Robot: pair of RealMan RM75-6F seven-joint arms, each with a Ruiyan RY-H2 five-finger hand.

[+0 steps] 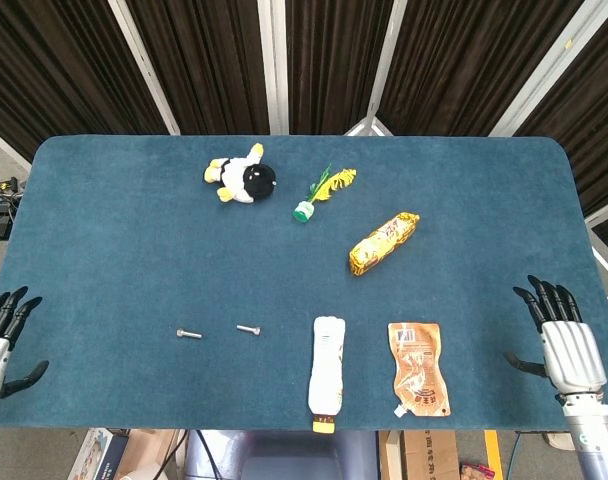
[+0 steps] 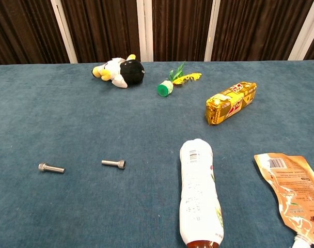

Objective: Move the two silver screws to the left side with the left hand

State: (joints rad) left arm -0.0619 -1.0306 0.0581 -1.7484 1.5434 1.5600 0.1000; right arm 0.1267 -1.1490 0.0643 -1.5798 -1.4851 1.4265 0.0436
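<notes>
Two silver screws lie on the blue table near its front edge, left of centre: the left screw [image 1: 189,333] [image 2: 51,168] and the right screw [image 1: 248,329] [image 2: 113,164], both on their sides. At the table's front left corner my left hand [image 1: 1,340] shows, fingers spread and holding nothing, well to the left of both screws. My right hand [image 1: 559,338] is at the front right edge, fingers apart and empty. Neither hand appears in the chest view.
A white bottle [image 1: 326,375] [image 2: 199,193] lies right of the screws, with an orange pouch [image 1: 418,368] [image 2: 292,191] beyond it. Further back are a yellow snack pack [image 1: 383,242], a green-and-yellow toy [image 1: 321,192] and a black-and-white plush [image 1: 242,177].
</notes>
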